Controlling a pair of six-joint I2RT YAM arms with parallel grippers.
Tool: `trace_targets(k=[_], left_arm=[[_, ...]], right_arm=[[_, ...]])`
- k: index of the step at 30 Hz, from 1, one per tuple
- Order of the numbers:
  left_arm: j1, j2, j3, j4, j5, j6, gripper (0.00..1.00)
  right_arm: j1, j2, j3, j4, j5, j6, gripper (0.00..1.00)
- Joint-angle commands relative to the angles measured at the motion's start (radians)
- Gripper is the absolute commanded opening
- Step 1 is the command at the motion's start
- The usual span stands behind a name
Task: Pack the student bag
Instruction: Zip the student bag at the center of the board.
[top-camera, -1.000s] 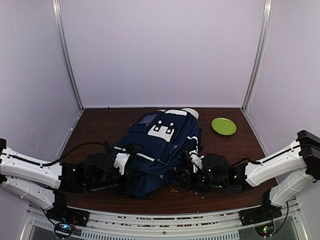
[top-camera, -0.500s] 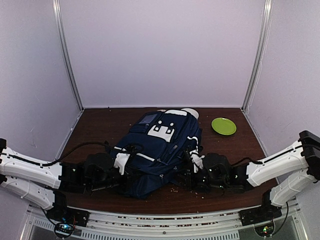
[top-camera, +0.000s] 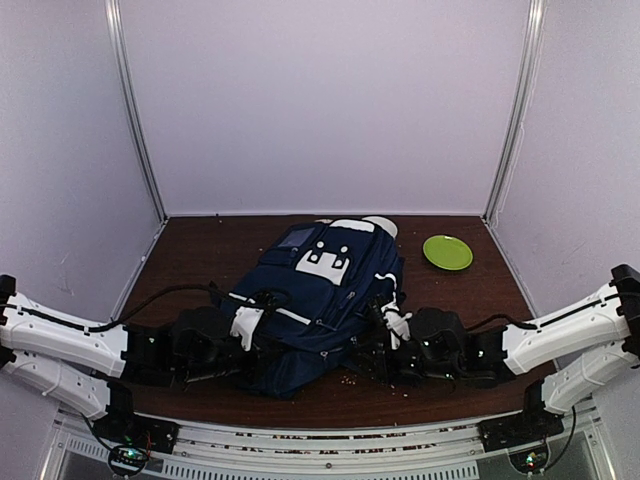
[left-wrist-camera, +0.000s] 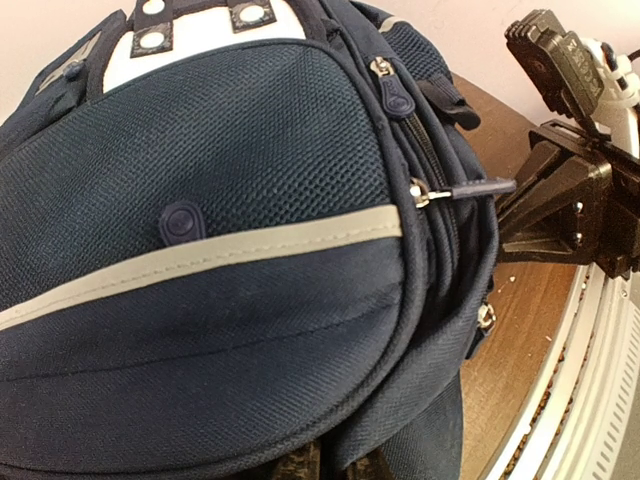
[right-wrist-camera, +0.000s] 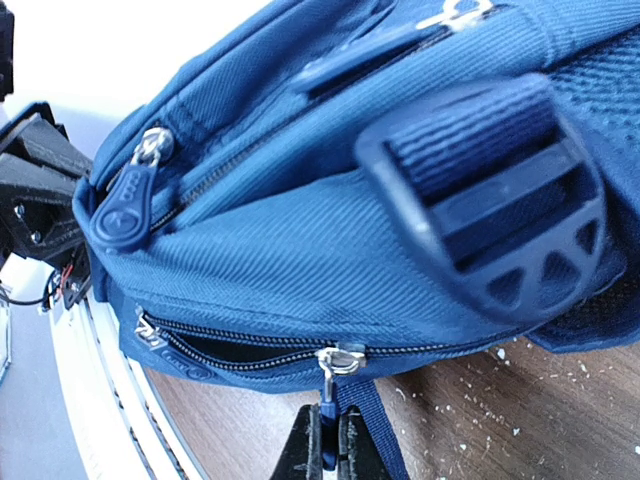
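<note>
Fingers of the left gripper are drawn close together at the near left flank of the student bag and appear to be pinching its fabric, though the contact itself is mostly hidden under the bag in the left wrist view. The bag lies flat in the middle of the table, its long axis running from near to far with a slight lean to the right, between the two arms.

At the bag's near right flank, the right gripper is clamped on the zipper pull, which hangs from its slider straight toward the fingers. The zip track runs along that flank, crosswise to the fingers. A dark gap is seen on the near side of the slider, and closed teeth on the far side. Any travel must therefore be made along the track, and the right arm is judged the one placed for it, with the left arm as anchor.
</note>
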Motion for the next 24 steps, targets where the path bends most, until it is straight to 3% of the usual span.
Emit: trace_targets(k=[1, 24], left_arm=[[0.023, 0.020, 0.035, 0.035, -0.094, -0.024, 0.00], [0.023, 0.018, 0.035, 0.034, -0.085, -0.032, 0.00]], right_arm=[[0.019, -0.021, 0.013, -0.018, -0.023, -0.035, 0.00], [0.063, -0.004, 0.025, -0.007, -0.018, -0.036, 0.00]])
